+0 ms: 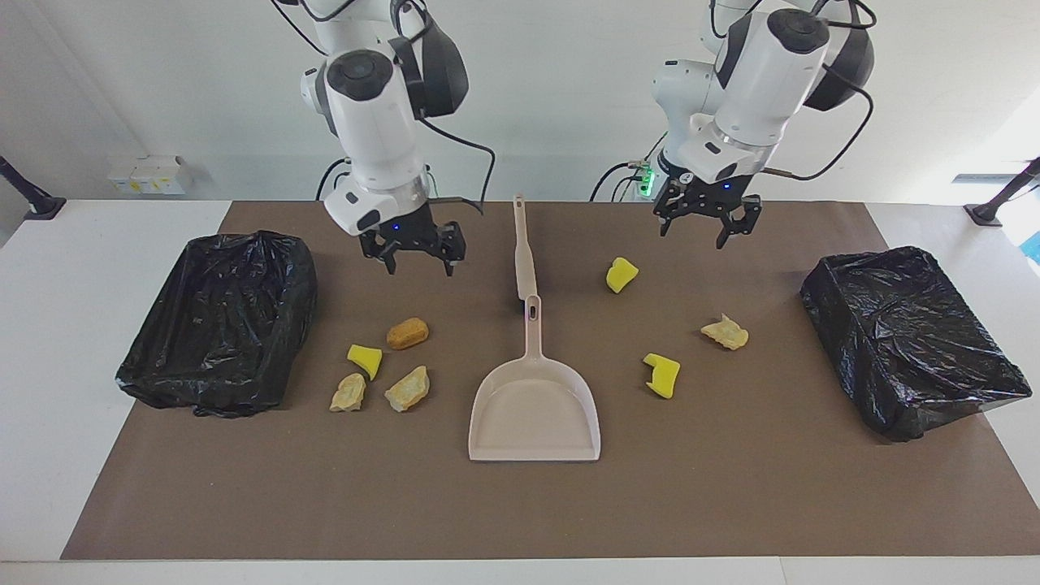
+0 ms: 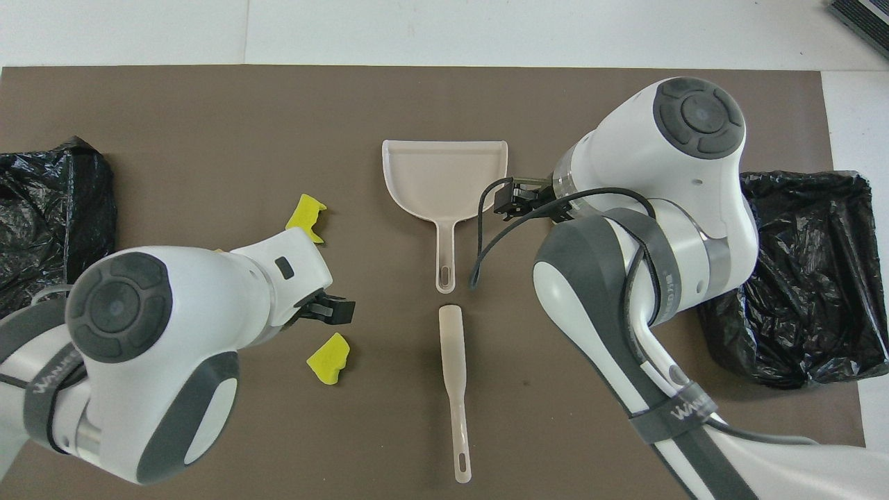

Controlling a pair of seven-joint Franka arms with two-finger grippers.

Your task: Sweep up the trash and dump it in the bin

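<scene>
Trash lies scattered on the brown mat. Toward the right arm's end are an orange-brown bun, a yellow wedge and two tan chunks. Toward the left arm's end lie two yellow wedges and a tan chunk. A black-bagged bin stands at the right arm's end and another bin at the left arm's end. My right gripper hangs open and empty over the mat near the bun. My left gripper hangs open and empty over the mat beside a yellow wedge.
A beige dustpan lies mid-mat, handle pointing at the robots. A beige brush lies in line with it, nearer to the robots. In the overhead view the arms hide several trash pieces.
</scene>
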